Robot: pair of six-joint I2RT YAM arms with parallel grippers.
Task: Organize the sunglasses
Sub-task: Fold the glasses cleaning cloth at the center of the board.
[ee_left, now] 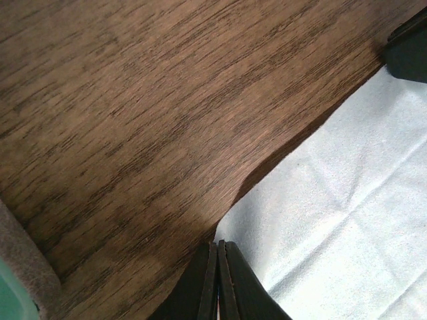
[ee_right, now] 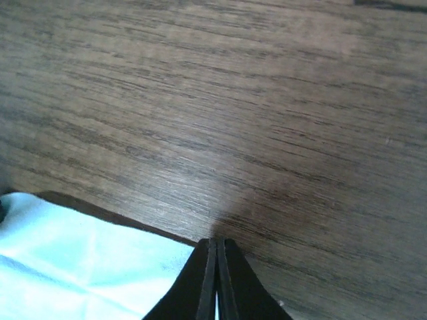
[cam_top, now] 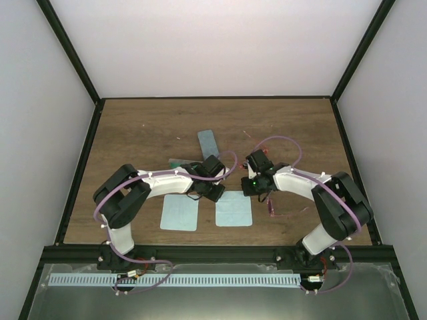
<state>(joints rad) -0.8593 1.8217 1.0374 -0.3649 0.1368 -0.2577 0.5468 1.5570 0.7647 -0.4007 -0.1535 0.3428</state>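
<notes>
Left claw point(ee_left: 218, 252) is closed, fingers pressed together at the edge of a pale teal square cloth point(ee_left: 347, 220); whether it pinches the fabric cannot be told. Right claw point(ee_right: 216, 245) is likewise closed at a cloth edge. Two such cloths lie side by side on the brown wooden desk point(cam_top: 133, 133). One translucent pink thin-framed pair of sunglasses point(cam_top: 272, 208) lies just right of them; one blue-grey oblong case point(cam_top: 208, 141) sits farther back
</notes>
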